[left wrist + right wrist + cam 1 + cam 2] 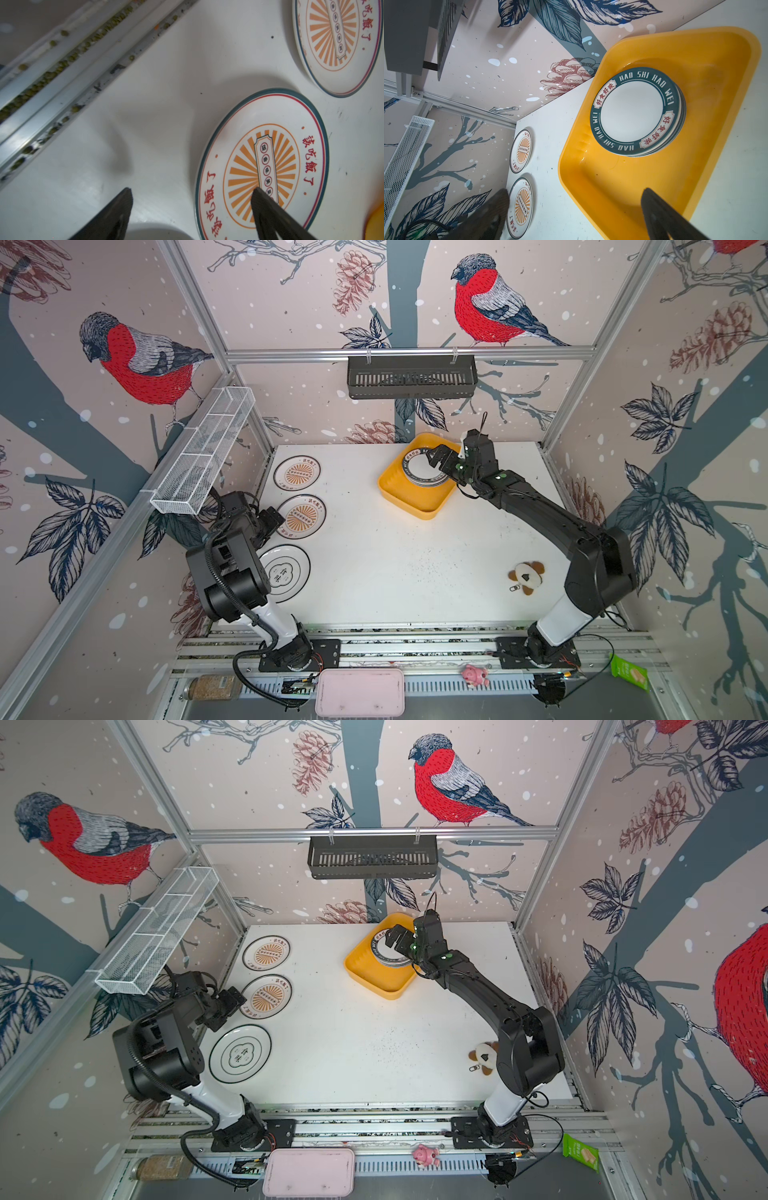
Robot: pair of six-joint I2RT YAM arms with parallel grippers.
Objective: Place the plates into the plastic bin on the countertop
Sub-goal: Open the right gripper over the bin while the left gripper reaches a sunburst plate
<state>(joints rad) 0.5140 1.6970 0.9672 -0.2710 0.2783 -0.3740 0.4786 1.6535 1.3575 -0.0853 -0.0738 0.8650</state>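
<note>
Hanging over the far end of the shallow yellow rectangular plastic bin, the right gripper has its jaws spread wide with nothing between them. A stack of round white plates with dark green lettered rims lies in that end of the bin, below the gripper and clear of both fingers in the right wrist view. The bin rests on the white speckled countertop near the back wall.

The left gripper is also wide open and empty. One finger overlaps the centre of the middle orange-sunburst plate; the other is over bare countertop beside its rim. A second sunburst plate and a black-ringed white plate flank it along the left edge, well apart from the bin.
</note>
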